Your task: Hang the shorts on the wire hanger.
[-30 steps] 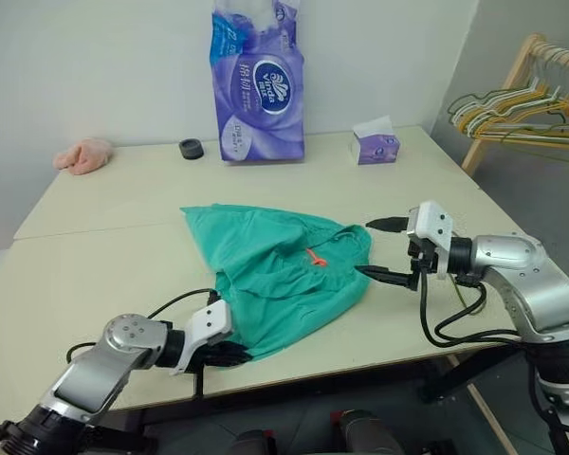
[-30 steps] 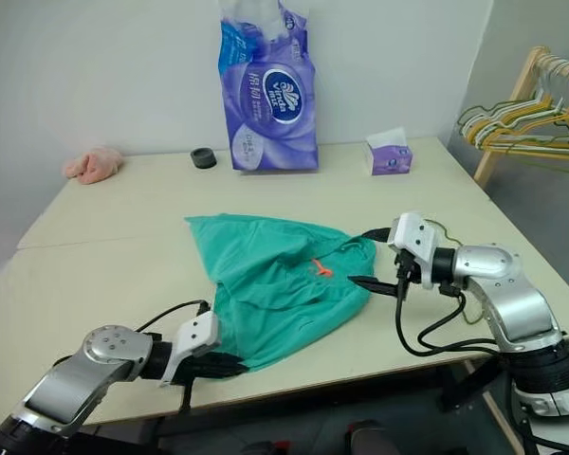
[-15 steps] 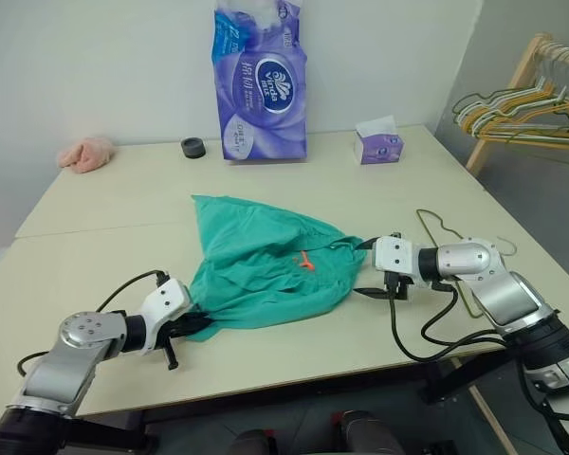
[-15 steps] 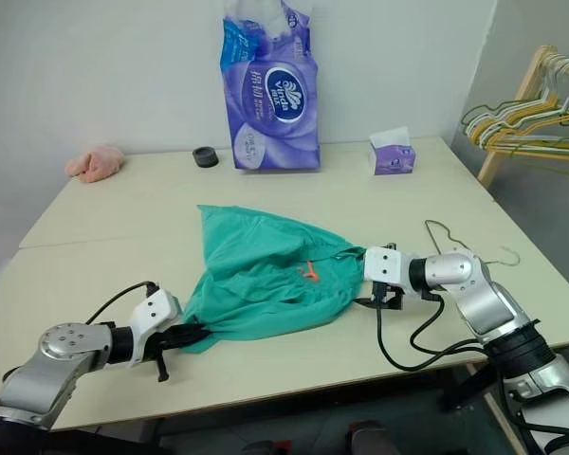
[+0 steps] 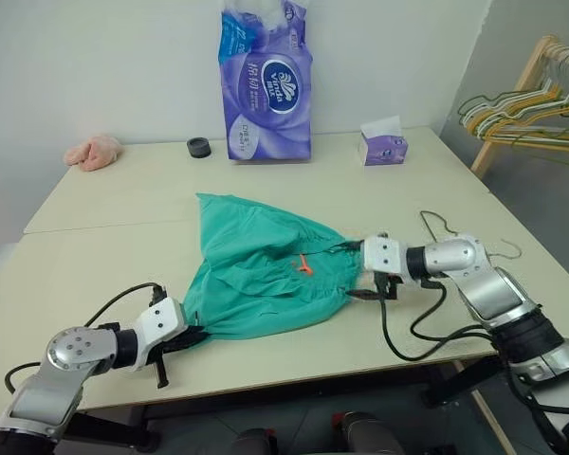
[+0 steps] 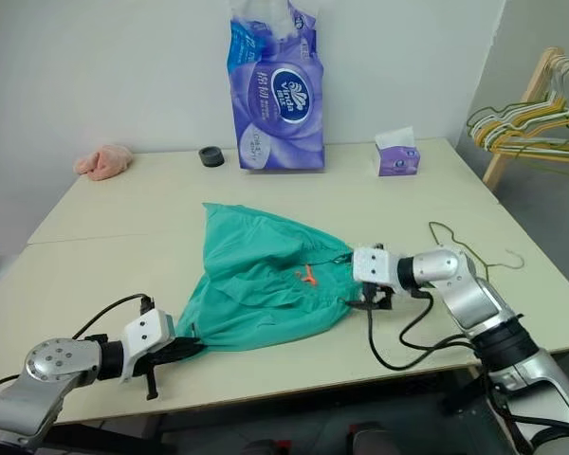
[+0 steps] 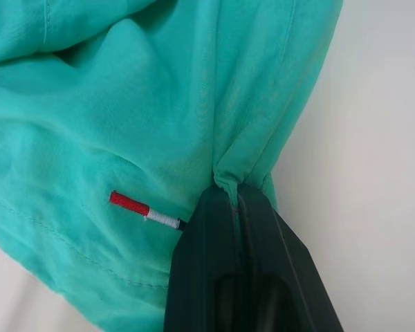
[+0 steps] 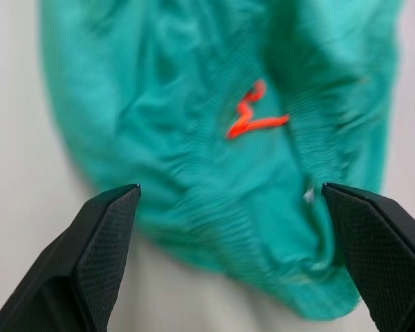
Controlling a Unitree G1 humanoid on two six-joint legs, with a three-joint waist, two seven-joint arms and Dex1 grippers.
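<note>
While left pincer [image 7: 235, 200] pinches hem, teal shorts [image 5: 266, 270] lie bunched (orange tag up); right pincer [image 8: 228, 200] spread.

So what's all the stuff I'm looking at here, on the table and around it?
shorts: one, teal-green with a small orange-red tag, middle of the table, one corner pinched by the left gripper
wire hanger: one, thin olive-brass, flat on the table behind the right arm
tissue pack: one, tall, purple, standing at the back edge
tissue box: one, small, purple, right of the pack
black ring: one, left of the pack
pink cloth: one, back left corner
hanger bunch: several, yellow, green and white, on a wooden rack beside the table
left gripper: black, shut on the shorts' corner
right gripper: black, open, fingers either side of the waistband end
</note>
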